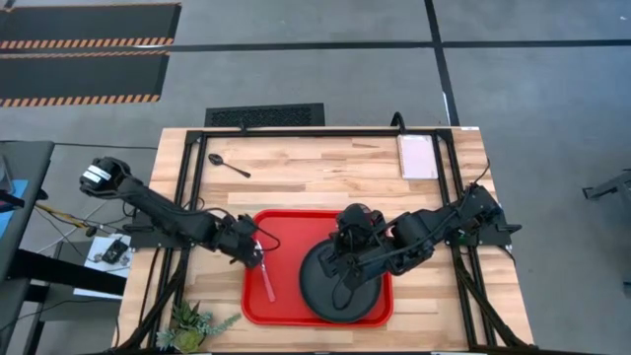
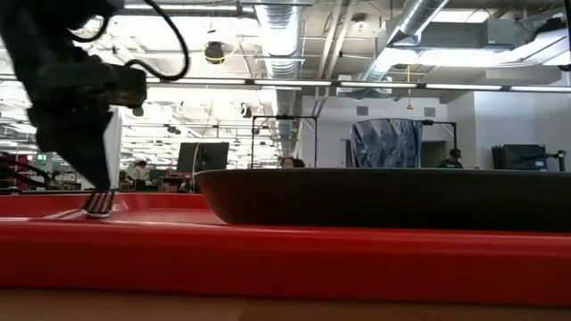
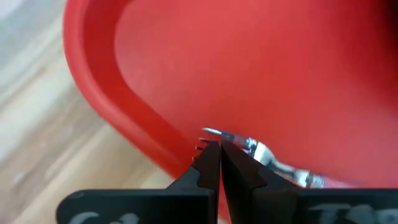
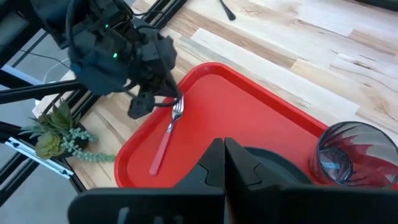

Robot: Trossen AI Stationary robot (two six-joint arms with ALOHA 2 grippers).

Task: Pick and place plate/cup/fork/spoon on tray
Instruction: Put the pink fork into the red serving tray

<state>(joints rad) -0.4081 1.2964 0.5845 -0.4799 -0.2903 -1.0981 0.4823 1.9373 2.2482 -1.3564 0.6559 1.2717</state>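
The red tray lies at the near middle of the wooden table. The black plate sits in its right half, and the tinted cup stands on the tray just beyond the plate. The fork lies flat in the tray's left part, tines toward the left rim, pink handle pointing to the near edge.

The left gripper is low over the tray's left edge, its fingers pressed together with nothing between them – the fork's tines sit just past the tips, perhaps touching, though the close view is too blurred to say. The right gripper hangs over the plate, fingers likewise closed and empty.

The spoon rests on the bare wood at the far left – well apart from the tray
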